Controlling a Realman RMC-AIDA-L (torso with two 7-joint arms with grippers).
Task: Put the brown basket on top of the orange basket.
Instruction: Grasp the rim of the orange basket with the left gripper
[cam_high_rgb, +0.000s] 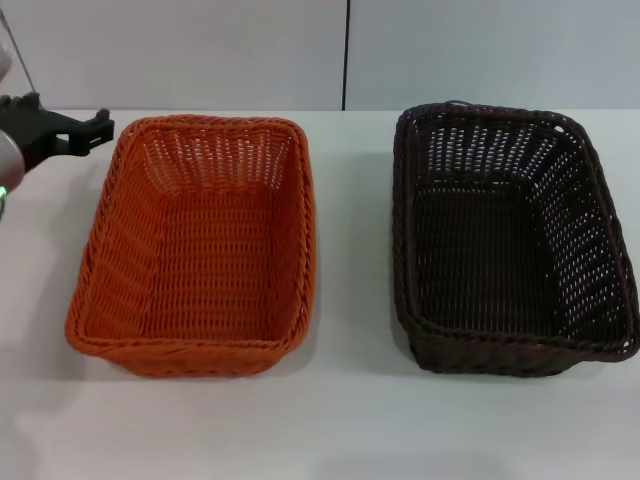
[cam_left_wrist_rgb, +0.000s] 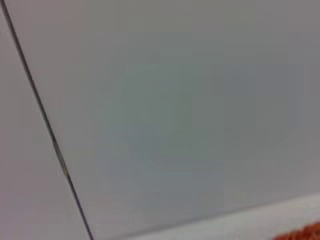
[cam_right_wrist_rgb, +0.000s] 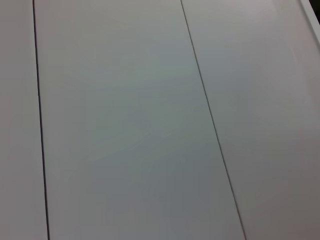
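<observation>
The orange basket (cam_high_rgb: 195, 250) sits on the white table (cam_high_rgb: 350, 420) at the left, upright and empty. The brown basket (cam_high_rgb: 510, 240) sits to its right, upright and empty, with a gap of bare table between the two. My left gripper (cam_high_rgb: 88, 132) hangs at the far left edge of the head view, just beyond the orange basket's far left corner and apart from it. A sliver of the orange basket's rim (cam_left_wrist_rgb: 304, 233) shows in the left wrist view. My right gripper is out of view; the right wrist view holds only wall panels.
A pale wall (cam_high_rgb: 200, 50) with a dark vertical seam (cam_high_rgb: 346, 55) stands right behind the table. Bare table runs along the front edge and between the baskets.
</observation>
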